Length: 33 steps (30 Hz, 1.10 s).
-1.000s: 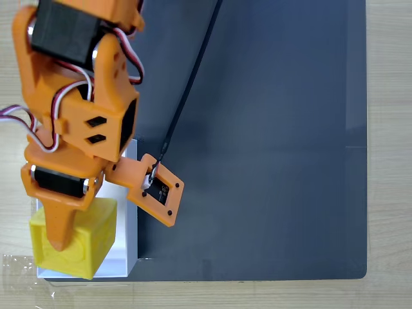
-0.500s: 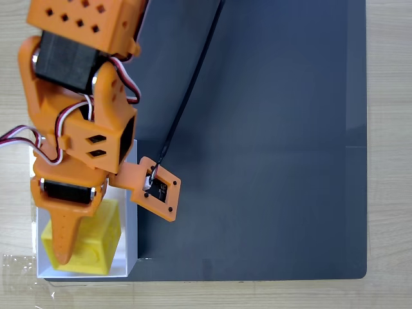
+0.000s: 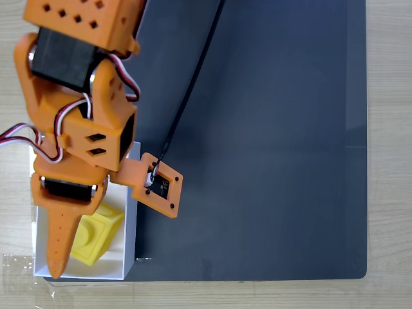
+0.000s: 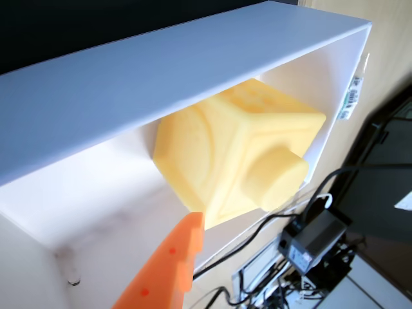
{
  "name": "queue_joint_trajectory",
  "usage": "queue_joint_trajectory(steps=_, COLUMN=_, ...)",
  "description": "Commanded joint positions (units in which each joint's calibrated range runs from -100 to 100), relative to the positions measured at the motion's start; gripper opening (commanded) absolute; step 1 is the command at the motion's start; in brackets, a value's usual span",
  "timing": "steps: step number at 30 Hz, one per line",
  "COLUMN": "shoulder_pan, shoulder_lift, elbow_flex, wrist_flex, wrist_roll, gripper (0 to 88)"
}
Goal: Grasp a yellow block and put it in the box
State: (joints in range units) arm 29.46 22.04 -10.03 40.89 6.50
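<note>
The yellow block [image 3: 98,234] lies tilted inside the white box [image 3: 131,215] at the lower left of the fixed view. In the wrist view the yellow block [image 4: 238,151] rests against the box wall [image 4: 161,71], its round stud pointing to the lower right. My orange gripper [image 3: 63,256] hangs over the left part of the box, and its long finger [image 3: 56,248] stands beside the block without holding it. One orange fingertip [image 4: 170,261] shows just below the block. The gripper is open and the block lies free.
A dark grey mat [image 3: 270,141] covers most of the light wooden table [image 3: 389,129]. A black cable [image 3: 187,90] runs down to the orange camera mount [image 3: 159,187]. Cables and a black device [image 4: 315,238] lie beyond the box.
The block has left the gripper and dropped lower into the box, ending tilted. The arm has shifted slightly, with its finger still over the box.
</note>
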Motion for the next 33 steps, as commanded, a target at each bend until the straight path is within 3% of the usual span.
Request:
queue_joint_trajectory(steps=1, shoulder_pan=-0.59, shoulder_lift=-7.12, elbow_flex=-3.04, wrist_flex=0.12, wrist_roll=-0.36, gripper=44.9)
queue_joint_trajectory(steps=4, shoulder_pan=-1.27, shoulder_lift=-11.36, elbow_flex=-3.04, wrist_flex=0.3, wrist_roll=-1.46, gripper=38.1)
queue_joint_trajectory(steps=10, shoulder_pan=-1.27, shoulder_lift=-23.57, elbow_flex=-1.87, wrist_flex=0.47, wrist_roll=-6.66, gripper=7.2)
queue_joint_trajectory(steps=12, shoulder_pan=-1.35, shoulder_lift=-28.65, elbow_flex=-0.78, wrist_flex=2.48, wrist_roll=-6.86, gripper=0.5)
queue_joint_trajectory(steps=22, shoulder_pan=-9.85, shoulder_lift=-60.77, elbow_flex=17.85, wrist_flex=27.17, wrist_roll=-6.86, gripper=2.1)
queue_joint_trajectory(steps=33, shoulder_pan=-14.82, shoulder_lift=-98.9, elbow_flex=71.94, wrist_flex=24.64, wrist_roll=-6.34, gripper=2.9)
